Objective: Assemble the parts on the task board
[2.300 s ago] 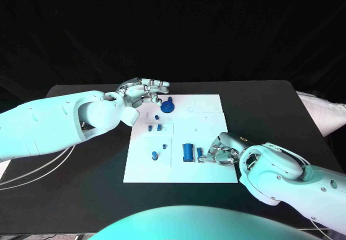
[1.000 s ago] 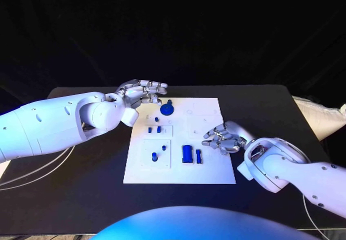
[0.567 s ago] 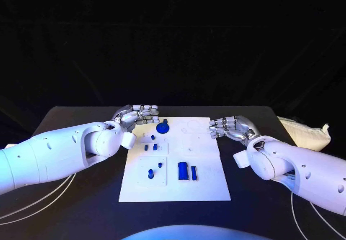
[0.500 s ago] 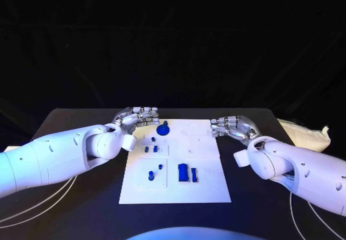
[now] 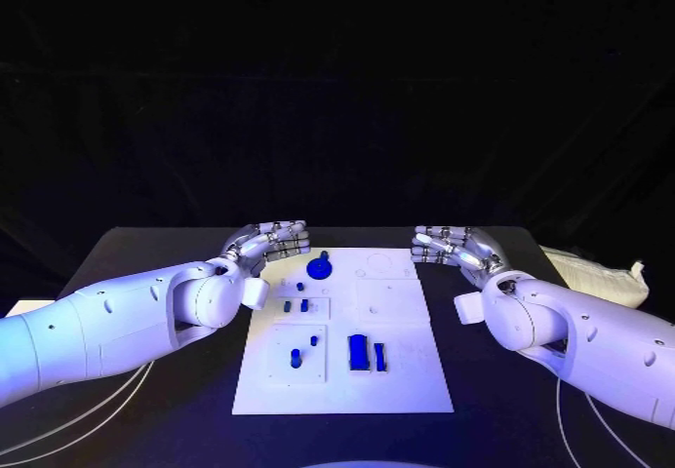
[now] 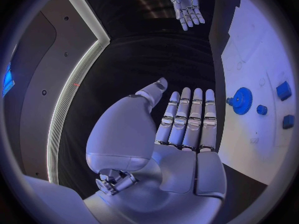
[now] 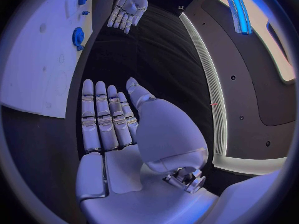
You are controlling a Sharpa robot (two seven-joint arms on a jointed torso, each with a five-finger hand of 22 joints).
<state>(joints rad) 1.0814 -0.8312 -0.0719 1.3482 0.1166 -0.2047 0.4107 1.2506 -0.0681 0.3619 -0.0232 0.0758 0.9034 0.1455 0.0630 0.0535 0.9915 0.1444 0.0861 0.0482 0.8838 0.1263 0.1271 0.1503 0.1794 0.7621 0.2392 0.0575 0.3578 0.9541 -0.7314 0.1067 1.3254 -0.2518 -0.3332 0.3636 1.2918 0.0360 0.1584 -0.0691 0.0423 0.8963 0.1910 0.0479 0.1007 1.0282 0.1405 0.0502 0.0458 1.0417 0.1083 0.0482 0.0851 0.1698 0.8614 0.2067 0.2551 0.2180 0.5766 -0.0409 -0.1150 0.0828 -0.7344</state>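
Two empty hands flank one task board (image 5: pixel 401 370).

Small blue parts (image 5: pixel 296 305) on the board (image 5: pixel 401 380) near the gear (image 5: pixel 318 266): shapes too small to tell; seated or loose unclear.

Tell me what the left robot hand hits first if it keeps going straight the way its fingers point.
Probably the right robot hand. The left robot hand points along the far edge of the task board, toward the right robot hand. The blue gear part lies off to its side, though depth is unclear.
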